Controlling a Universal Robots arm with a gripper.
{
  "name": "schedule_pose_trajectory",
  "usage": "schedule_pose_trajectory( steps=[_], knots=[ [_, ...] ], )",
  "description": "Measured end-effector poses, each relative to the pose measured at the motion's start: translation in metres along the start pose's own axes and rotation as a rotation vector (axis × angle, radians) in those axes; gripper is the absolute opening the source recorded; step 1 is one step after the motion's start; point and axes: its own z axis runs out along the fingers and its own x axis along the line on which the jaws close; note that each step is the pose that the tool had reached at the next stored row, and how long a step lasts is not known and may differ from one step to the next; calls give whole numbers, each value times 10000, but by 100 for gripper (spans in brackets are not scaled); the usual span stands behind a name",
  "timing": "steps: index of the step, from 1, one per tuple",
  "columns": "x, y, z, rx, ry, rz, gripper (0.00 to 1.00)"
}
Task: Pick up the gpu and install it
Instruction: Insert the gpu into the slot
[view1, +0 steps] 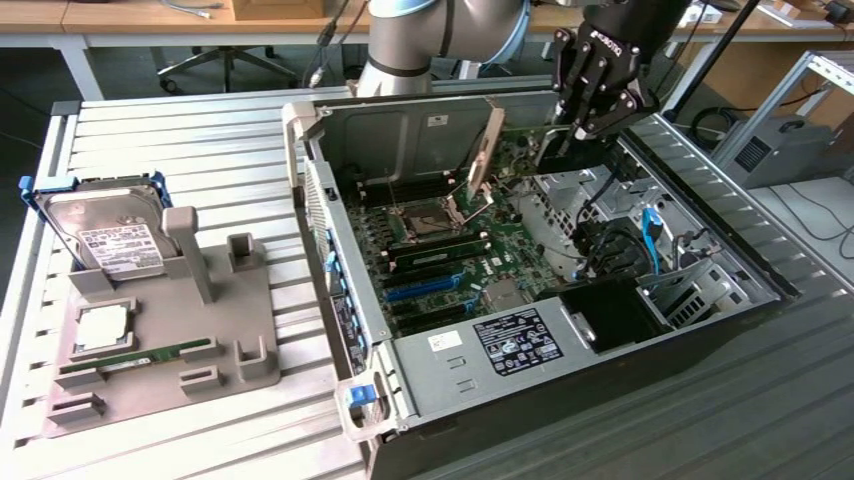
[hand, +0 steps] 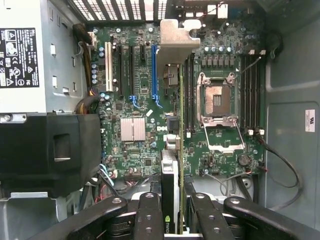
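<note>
The slatted surface (view1: 174, 150) carries an open computer case (view1: 400, 140) toward its edge at the exterior view's right. A grey holder (view1: 147, 380) sits near the opposite edge, with a hard drive (view1: 114, 235) upright in it. Inside the case lies the motherboard (hand: 140, 95). My hand (hand: 173, 202) hangs over it, fingers (hand: 150, 210) pinching the gpu (hand: 170, 180) edge-on from both sides. The card is held above the slots beside the processor socket (hand: 218, 102), silver bracket (hand: 177, 40) at its far end.
</note>
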Motion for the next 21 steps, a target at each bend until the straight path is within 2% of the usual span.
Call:
schedule_pose_trajectory(
  steps=[9, 13, 15, 21],
  knots=[
    [1, 29, 22, 0, -5, 7, 27],
    [3, 162, 23, 1, -5, 5, 27],
    [4, 293, 25, 2, -5, 6, 27],
    [4, 473, 28, 3, -5, 5, 27]
  ],
)
